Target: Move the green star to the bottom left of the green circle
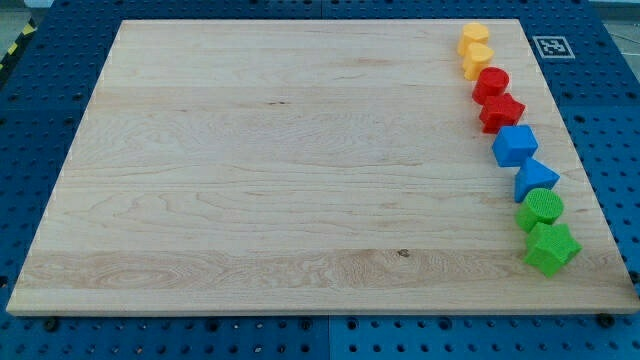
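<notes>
you can't see my tip or the arm, so their pose and place among the blocks can't be told. one wooden board carries eight blocks along the view's right edge: two yellow, two red, two blue, two green. the green star sits lowest, touching the green circle just above it.
</notes>
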`<action>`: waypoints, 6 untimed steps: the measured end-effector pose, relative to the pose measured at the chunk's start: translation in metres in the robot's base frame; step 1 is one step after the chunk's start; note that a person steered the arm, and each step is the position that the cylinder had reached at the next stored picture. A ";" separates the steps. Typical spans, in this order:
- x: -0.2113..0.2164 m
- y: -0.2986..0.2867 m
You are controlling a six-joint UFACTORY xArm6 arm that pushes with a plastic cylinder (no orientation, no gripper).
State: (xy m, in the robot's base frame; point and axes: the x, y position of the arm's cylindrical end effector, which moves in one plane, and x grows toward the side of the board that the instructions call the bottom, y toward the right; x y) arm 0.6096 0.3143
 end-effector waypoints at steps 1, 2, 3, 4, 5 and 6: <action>0.000 -0.015; -0.005 -0.041; -0.021 -0.042; -0.021 -0.036; -0.030 -0.053; -0.049 -0.072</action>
